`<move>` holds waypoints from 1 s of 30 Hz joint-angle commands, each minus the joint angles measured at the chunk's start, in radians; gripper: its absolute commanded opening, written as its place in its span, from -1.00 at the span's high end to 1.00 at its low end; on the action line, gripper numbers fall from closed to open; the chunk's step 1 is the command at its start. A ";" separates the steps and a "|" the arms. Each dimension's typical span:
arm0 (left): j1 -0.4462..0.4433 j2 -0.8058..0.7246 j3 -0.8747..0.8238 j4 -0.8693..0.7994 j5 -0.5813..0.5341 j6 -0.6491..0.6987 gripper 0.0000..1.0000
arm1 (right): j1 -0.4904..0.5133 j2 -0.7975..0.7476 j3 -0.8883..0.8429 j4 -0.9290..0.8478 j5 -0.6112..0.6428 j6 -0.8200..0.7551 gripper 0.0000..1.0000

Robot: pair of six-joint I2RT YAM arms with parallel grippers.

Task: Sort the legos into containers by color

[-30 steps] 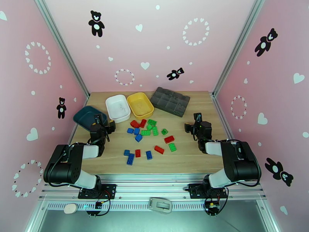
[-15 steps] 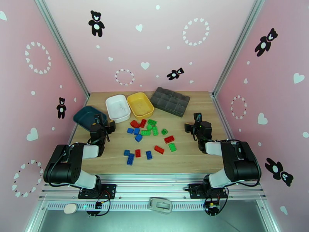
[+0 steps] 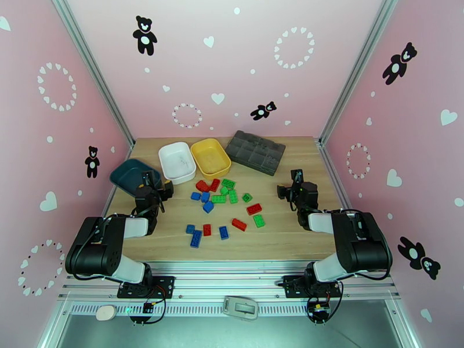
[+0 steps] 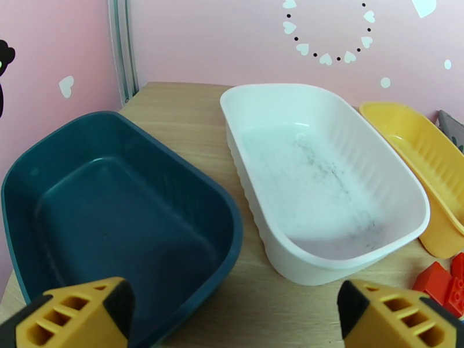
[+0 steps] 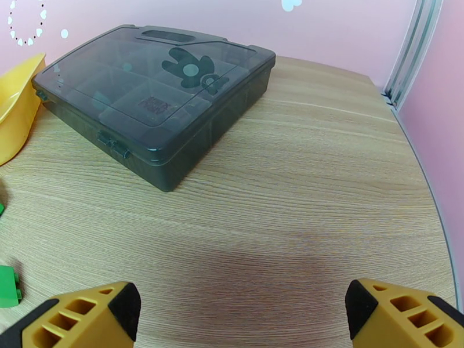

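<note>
Trays are sitting in a row toward the far side of the wooden table (image 3: 278, 230). Just left of the white tray (image 3: 177, 160), the dark teal tray (image 3: 130, 172) is lying at the table's left edge. The left gripper (image 3: 152, 188) is hovering near the white tray's near-left corner. Its yellow-tipped fingers (image 4: 75, 314) are standing wide apart with nothing between them, and its wrist camera is facing both of those trays. Right of the white tray, the yellow tray (image 3: 211, 156) is sitting close against it. In front of the white tray and to its right, the legos (image 3: 223, 205) are lying loose on the wood. They are about 20 red, green and blue bricks, with reds and greens lying nearer the white tray and several blues lying farther from it. Farther right of the white tray, past the yellow one, the dark grey organizer box (image 3: 255, 151) is lying closed. Well to the right of the white tray, the right gripper (image 3: 294, 191) is hovering over bare wood, its jaws standing wide and holding nothing.
</note>
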 commanded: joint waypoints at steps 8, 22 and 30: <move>0.008 -0.011 0.042 -0.061 0.035 0.009 -0.97 | -0.015 -0.039 0.035 -0.086 0.068 0.049 -0.98; -0.032 -0.458 0.396 -1.065 -0.050 -0.335 -0.97 | -0.065 -0.427 0.457 -1.306 0.353 0.623 -0.98; -0.022 -0.424 0.583 -1.432 0.213 -0.666 -0.97 | -0.048 -0.440 0.507 -1.469 -0.150 0.700 -0.46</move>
